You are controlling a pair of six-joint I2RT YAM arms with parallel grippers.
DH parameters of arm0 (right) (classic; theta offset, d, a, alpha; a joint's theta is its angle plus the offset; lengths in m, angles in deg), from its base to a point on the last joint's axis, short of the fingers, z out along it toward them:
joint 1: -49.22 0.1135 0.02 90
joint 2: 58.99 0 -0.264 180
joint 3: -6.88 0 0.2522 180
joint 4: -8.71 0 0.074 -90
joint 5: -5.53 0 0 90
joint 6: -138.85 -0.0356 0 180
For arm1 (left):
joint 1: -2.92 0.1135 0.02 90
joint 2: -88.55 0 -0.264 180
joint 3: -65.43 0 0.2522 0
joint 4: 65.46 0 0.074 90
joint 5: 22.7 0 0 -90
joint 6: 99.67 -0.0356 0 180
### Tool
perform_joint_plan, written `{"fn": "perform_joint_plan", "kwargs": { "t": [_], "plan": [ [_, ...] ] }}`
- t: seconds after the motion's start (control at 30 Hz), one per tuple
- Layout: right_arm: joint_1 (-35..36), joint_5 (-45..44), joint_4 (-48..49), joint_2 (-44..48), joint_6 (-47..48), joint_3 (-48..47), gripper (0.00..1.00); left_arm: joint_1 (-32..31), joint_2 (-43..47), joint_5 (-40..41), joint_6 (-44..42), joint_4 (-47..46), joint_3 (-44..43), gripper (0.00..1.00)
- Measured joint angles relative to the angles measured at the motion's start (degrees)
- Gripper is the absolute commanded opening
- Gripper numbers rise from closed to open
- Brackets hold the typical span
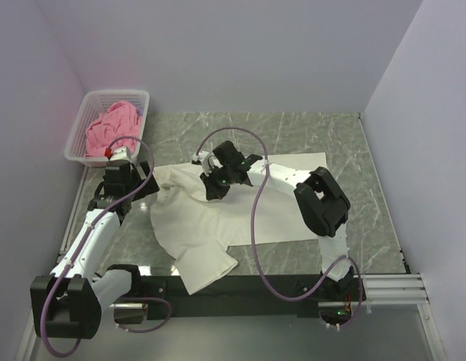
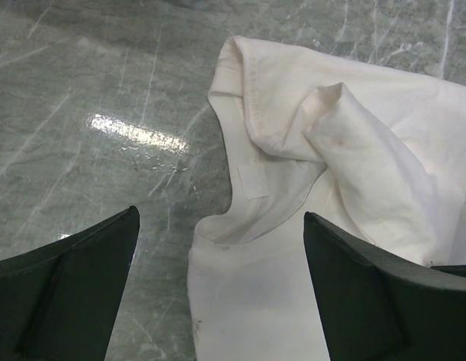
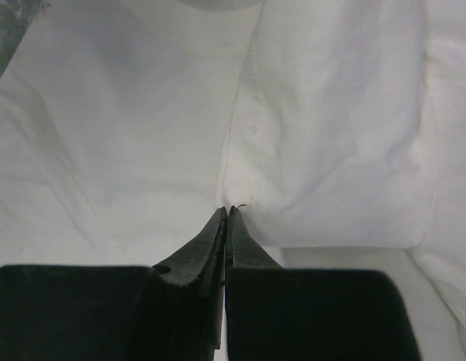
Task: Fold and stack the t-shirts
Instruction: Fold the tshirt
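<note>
**Resting closed tips on a cream shirt**

The cream-white t-shirt (image 1: 210, 226) lies rumpled across the middle of the marble table (image 1: 331, 135), one corner reaching the near edge. The right gripper (image 3: 227, 210) has its fingers pressed together at a crease in the cloth; whether any fabric is caught between them cannot be told. The right arm (image 1: 293, 180) and its purple cable (image 1: 254, 214) stretch over the shirt's right half. The left gripper (image 2: 220, 226) hangs spread wide over the collar edge. The pink t-shirt (image 1: 111, 129) sits bunched in the white basket (image 1: 116, 93) at the far left corner.
</note>
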Motion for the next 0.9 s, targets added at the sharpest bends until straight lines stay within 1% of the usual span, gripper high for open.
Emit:
{"fn": "perform_joint_plan", "kwargs": {
  "t": [0.13, 0.23, 0.4, 0.57, 0.67, 0.77, 0.8, 0.9],
  "plan": [
    [0.0, 0.5, 1.2, 2.3, -0.5, 1.5, 0.0, 0.0, -0.3, -2.1, 0.1, -0.7, 0.0, 0.95],
    [0.0, 0.6, 3.1, 2.9, -1.0, 1.5, 0.0, 0.0, -2.6, -5.0, 0.4, -2.4, 0.0, 0.96],
    [0.0, 0.9, 4.9, 2.9, -1.9, 1.8, 0.0, -0.3, -11.7, -10.3, 1.4, -4.7, -2.3, 0.97],
    [0.0, 1.1, 6.4, 2.9, -2.3, 1.9, 0.0, -1.7, -19.7, -12.3, 1.5, -7.5, -7.7, 0.97],
    [0.0, 1.2, 7.2, 2.9, -2.4, 2.1, 0.0, -2.0, -24.0, -13.0, 1.4, -9.4, -11.5, 0.95],
    [0.0, 1.3, 8.1, 2.9, -2.9, 3.0, 0.0, -2.2, -27.7, -13.6, 1.4, -11.1, -13.9, 0.9],
    [-0.2, 1.4, 8.4, 2.9, -3.0, 3.3, 0.0, -2.3, -28.5, -13.8, 1.4, -11.4, -14.1, 0.88],
    [-0.3, 1.6, 8.5, 2.9, -3.3, 3.8, 0.0, -3.0, -31.0, -14.3, 1.5, -11.9, -14.6, 0.87]
  ]
}}
